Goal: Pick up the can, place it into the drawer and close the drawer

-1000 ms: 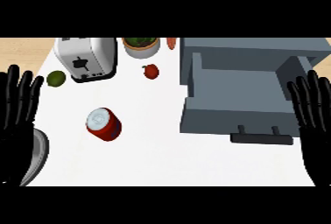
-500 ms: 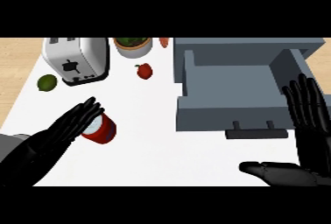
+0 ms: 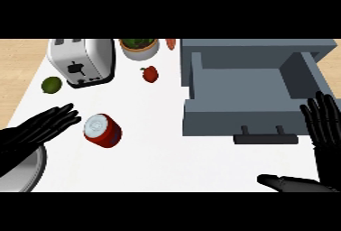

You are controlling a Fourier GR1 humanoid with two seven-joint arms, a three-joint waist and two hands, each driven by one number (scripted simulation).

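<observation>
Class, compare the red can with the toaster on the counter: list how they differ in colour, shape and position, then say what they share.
Colour: the can is red with a pale top; the toaster is white with dark slots. Shape: the can is a small cylinder, the toaster a larger rounded box. Position: the can lies nearer the front, right beside the fingers of the left robot hand; the toaster stands farther back, with no hand near it. Both rest on the white counter, left of the open drawer.

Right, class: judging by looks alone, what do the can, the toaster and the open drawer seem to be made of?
Can: probably metal, with a glossy red side and a pale silvery lid. Toaster: looks like brushed or polished metal, light grey with soft highlights and a black lever. Drawer: uniform matte blue-grey, perhaps painted wood or metal; its look leaves that open.
</observation>
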